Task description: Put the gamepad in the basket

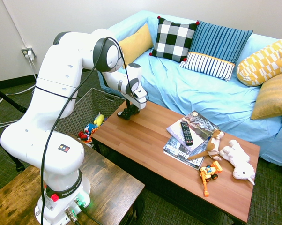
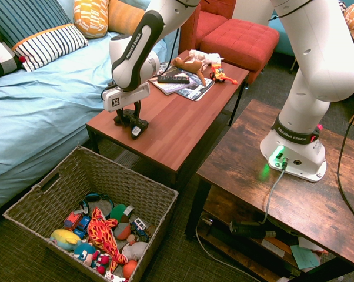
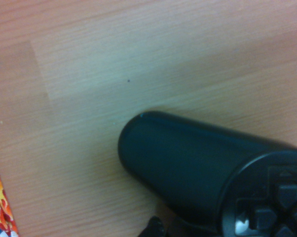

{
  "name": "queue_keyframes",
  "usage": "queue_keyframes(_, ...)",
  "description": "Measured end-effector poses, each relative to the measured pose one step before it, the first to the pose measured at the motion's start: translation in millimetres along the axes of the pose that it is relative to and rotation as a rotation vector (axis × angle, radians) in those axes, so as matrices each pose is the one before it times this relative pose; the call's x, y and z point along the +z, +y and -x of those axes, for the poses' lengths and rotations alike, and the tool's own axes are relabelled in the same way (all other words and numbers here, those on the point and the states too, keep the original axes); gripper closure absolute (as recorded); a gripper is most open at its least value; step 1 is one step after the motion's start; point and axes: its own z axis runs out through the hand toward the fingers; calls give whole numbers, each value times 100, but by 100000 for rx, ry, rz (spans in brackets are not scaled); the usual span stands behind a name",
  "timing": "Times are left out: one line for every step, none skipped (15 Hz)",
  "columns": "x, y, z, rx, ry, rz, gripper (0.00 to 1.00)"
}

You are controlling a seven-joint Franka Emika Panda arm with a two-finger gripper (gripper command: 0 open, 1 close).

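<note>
Your fingers [image 2: 132,119] grip the gamepad [image 2: 133,124], which still rests on the worktop [image 2: 177,120]. The basket [image 2: 142,191] holds toys [image 2: 100,232].

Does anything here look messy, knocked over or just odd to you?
Nothing is spilled or broken. The gamepad sits near the corner of the coffee table, under the gripper. The basket on the floor holds jumbled toys.

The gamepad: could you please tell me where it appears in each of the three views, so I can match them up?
First exterior view: the gamepad sits under the gripper at the wooden table's left end, centre-left of frame.
Second exterior view: gamepad upper left of centre, at the table end nearest the basket.
Wrist view: gamepad fills the lower right.
Shared landmark: the wooden table.
</note>
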Motion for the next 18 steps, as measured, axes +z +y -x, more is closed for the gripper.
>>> queue_keyframes(-234, 46, -240, -108, -795, -756, 100)
queue_keyframes(-567, -48, -218, -112, -601, -1095, 100)
queue_keyframes(-887, -126, -142, -114, -592, -990, 100)
queue_keyframes(-883, -161, -26, -70, -551, -931, 100)
queue_keyframes(-801, -149, 73, -249, -182, -721, 100)
queue_keyframes(-806, -189, 200, -286, -445, -792, 100)
queue_keyframes(-691, -208, 333, -559, -587, -476, 100)
queue_keyframes(-761, -376, 584, -1038, -402, -634, 100)
queue_keyframes(-907, -715, 1148, -1984, -294, -950, 100)
queue_keyframes(-736, -904, 1663, -2922, 37, -646, 100)
queue_keyframes(-568, -1121, 2182, -3293, 188, -255, 100)
queue_keyframes(-328, -1374, 2632, -3730, 368, 313, 100)
queue_keyframes(-139, -1737, 3089, -3617, 697, 612, 100)
queue_keyframes(68, -1788, 2919, -3472, 943, 564, 100)
queue_keyframes(552, -1681, 2638, -2951, 535, 963, 100)
queue_keyframes(1206, -1561, 2168, -2414, 36, 1425, 100)
queue_keyframes(1653, -1313, 1485, -2001, -583, 1583, 100)
queue_keyframes(2069, -1158, 1055, -1499, -1108, 1735, 100)
